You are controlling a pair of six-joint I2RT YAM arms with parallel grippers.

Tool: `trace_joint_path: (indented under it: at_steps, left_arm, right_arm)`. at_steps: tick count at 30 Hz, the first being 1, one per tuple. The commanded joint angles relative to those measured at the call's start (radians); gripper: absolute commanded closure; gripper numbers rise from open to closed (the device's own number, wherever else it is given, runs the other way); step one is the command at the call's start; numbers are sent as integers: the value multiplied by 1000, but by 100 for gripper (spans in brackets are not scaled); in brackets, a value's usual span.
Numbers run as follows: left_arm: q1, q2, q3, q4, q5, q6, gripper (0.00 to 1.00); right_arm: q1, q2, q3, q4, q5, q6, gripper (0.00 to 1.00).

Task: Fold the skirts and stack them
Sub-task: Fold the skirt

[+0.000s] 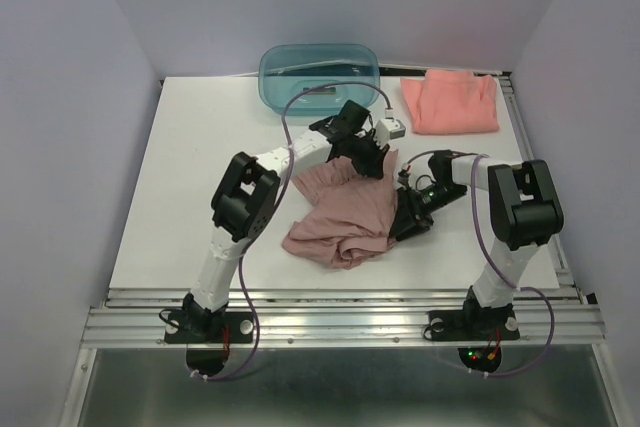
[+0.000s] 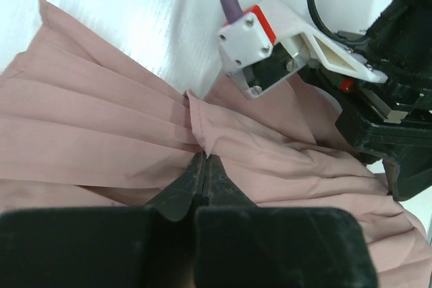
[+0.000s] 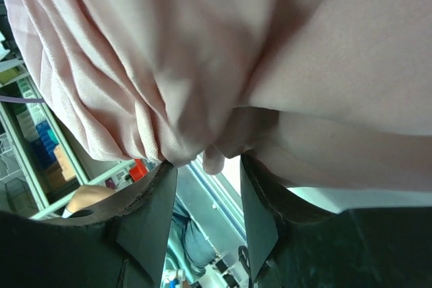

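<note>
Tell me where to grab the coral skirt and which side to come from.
Pinch the coral skirt at its near edge, close to a corner, coming down from the near side. It lies flat and folded up at the far right of the table, apart from the tub, and that edge looks straight and free, so it should probably lift cleanly there.

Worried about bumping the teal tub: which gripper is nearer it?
Left. The left gripper pinches the mauve skirt at its far edge, toward the teal tub; the right gripper is at its right side, farther away.
</note>
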Motion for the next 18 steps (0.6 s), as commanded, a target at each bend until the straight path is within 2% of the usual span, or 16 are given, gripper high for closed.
trace_joint_path:
  at_steps: [1,10,18]
  left_arm:
    - [45,-67,39,84,5,-85,100]
    - [94,-84,21,138,-35,-134,100]
    - [96,-84,18,143,-14,-138,100]
  right_arm:
    - [-8,5,33,-30,-38,-25,52]
    - [-8,-1,25,12,-55,0,53]
    - [-8,-1,6,81,-46,38,80]
